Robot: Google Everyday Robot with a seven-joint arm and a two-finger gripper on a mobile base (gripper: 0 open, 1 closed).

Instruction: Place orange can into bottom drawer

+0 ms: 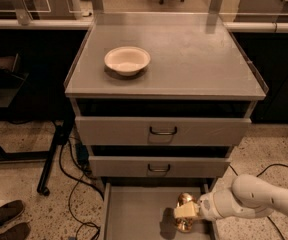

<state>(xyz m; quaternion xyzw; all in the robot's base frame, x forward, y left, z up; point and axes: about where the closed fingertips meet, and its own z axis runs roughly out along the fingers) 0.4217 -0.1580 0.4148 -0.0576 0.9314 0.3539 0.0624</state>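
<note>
The orange can (185,202) is held upright in my gripper (184,212), low over the right side of the open bottom drawer (134,214). My white arm (254,198) comes in from the lower right. The gripper is shut on the can, whose copper body shows above and below the cream fingers. The can's base is close to the drawer floor; whether it touches, I cannot tell. The drawer is pulled out below two upper drawers with dark handles.
A shallow cream bowl (127,60) sits on the grey cabinet top (194,59). The two upper drawers (162,130) are shut. Black cables (69,184) and a table leg lie on the floor at left. A shoe (4,219) is at the bottom left.
</note>
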